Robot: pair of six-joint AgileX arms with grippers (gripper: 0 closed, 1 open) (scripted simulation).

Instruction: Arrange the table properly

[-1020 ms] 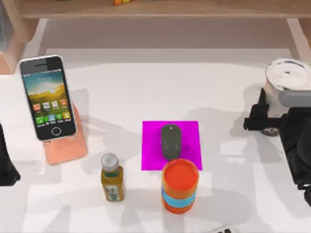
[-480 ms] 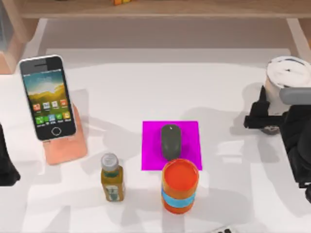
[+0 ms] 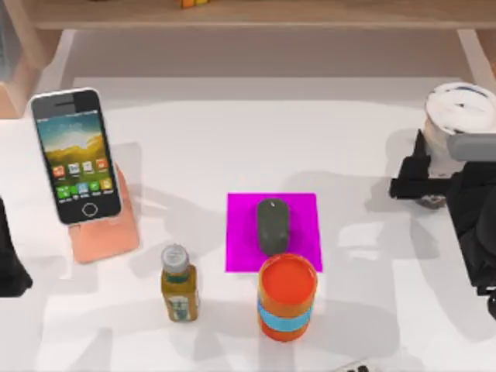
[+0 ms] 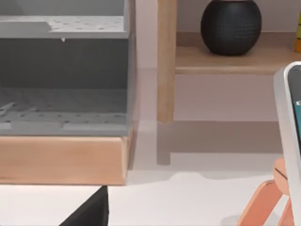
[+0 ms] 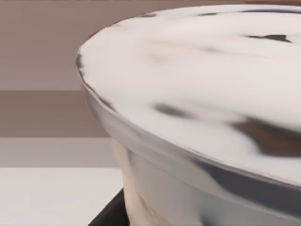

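Observation:
The white table (image 3: 232,139) carries a phone (image 3: 74,155) on an orange stand (image 3: 105,232), a small bottle (image 3: 178,283), an orange cup with a blue band (image 3: 287,298) and a dark mouse (image 3: 271,225) on a magenta mat (image 3: 302,213). At the right edge my right gripper (image 3: 425,177) is shut on the lower body of a white marbled cup (image 3: 463,108), which looms close in the right wrist view (image 5: 197,108). My left arm (image 3: 8,263) stays parked at the left edge.
A light wooden shelf board (image 3: 248,15) runs along the back, with a post (image 4: 165,61) and a black round object (image 4: 230,26) on it. A grey rack on a wooden base (image 4: 63,157) stands at the far left. Bare tabletop lies between phone and white cup.
My right gripper and the white cup have shifted slightly right and toward the back. Nothing else has moved.

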